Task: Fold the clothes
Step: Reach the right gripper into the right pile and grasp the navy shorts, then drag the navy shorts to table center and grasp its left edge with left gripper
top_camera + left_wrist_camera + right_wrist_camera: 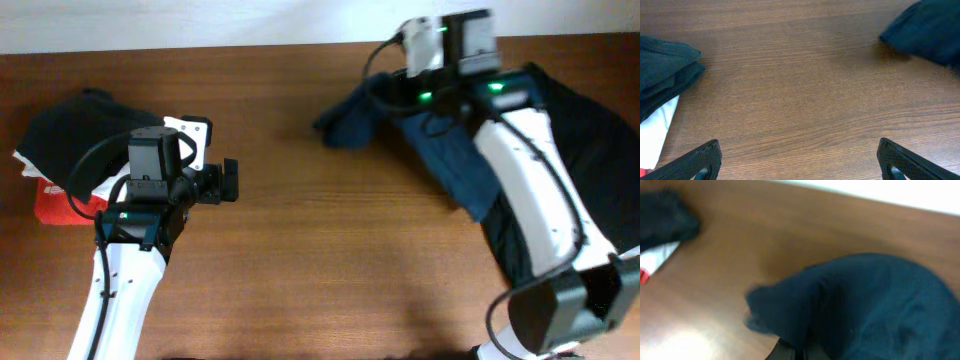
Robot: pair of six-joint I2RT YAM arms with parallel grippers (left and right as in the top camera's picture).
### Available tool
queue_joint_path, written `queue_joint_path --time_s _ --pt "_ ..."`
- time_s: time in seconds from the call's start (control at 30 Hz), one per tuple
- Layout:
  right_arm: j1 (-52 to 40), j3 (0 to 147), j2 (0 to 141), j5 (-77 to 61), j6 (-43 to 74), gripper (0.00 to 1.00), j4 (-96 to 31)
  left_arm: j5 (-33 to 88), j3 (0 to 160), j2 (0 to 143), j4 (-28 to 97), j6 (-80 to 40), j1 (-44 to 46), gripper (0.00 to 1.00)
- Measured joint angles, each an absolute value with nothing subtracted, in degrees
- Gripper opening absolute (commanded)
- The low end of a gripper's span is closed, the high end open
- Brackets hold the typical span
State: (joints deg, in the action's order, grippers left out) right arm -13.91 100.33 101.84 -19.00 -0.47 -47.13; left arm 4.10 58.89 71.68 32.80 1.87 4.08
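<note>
Right tool [790, 352] pinches navy shirt [865, 305], cloth draped ahead.

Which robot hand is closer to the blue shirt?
Right. The right gripper is pinched shut on the navy shirt itself. The left gripper hangs open over bare table, well away from the shirt, nearer the other dark pile.
</note>
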Motion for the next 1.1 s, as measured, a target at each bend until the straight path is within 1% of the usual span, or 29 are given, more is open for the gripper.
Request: queue_joint_path --time_s 0.17,0.2,0.23,0.27,0.3,0.37,0.43,0.47,0.6,0.67,0.73,0.83,0.97,1.1 --pt "-21.1 100.3 104.7 -19.1 -0.6 0.04 -50.2 4.1 58.9 71.7 32.8 1.9 4.1 0.99" --pt "-22.1 100.3 104.7 -19.2 -0.6 0.15 -51.1 4.1 58.9 71.7 32.8 1.9 4.1 0.99" --pt "-23.6 100.3 104.7 -19.2 -0.7 0.30 -53.3 4.1 58.9 71.7 32.7 1.9 4.1 0.99" --pt "-24.8 100.3 104.7 -19.1 -1.1 0.40 -55.0 4.1 58.9 71.7 32.5 1.9 4.1 0.99" --pt "-25.8 100.3 104.7 -18.9 -1.3 0.53 -56.8 4.1 58.9 71.7 31.8 1.9 4.1 0.99" --pt "-26.7 100.3 104.7 -16.8 -1.2 0.60 -59.4 4.1 58.9 71.7 29.2 1.9 4.1 0.99" --pt "-26.1 100.3 104.7 -12.3 2.3 0.63 -60.3 4.1 58.9 71.7 25.1 1.9 4.1 0.98" --pt "-24.6 100.3 104.7 -8.6 3.4 0.63 -60.5 4.1 59.0 71.7 21.9 1.9 4.1 0.98" --pt "-18.2 100.3 104.7 -4.1 7.0 0.62 -60.4 4.2 59.1 72.0 18.5 1.9 4.4 0.98" --pt "-14.0 100.3 104.7 -2.2 8.3 0.61 -60.5 4.3 59.2 73.0 18.6 1.9 5.1 0.98" --pt "-9.4 100.3 104.8 -1.1 9.2 0.59 -60.9 4.3 59.3 75.0 19.8 1.9 6.3 0.98" --pt "-2.0 100.4 106.4 0.0 9.0 0.59 -63.0 4.4 59.3 79.6 21.5 1.9 8.5 0.98" --pt "2.3 100.5 111.3 -0.1 8.3 0.59 -64.8 4.5 59.3 83.8 21.9 1.9 10.3 0.98" --pt "4.3 100.4 118.5 -0.4 8.1 0.58 -65.0 4.5 59.3 86.1 22.7 1.9 11.0 0.98"
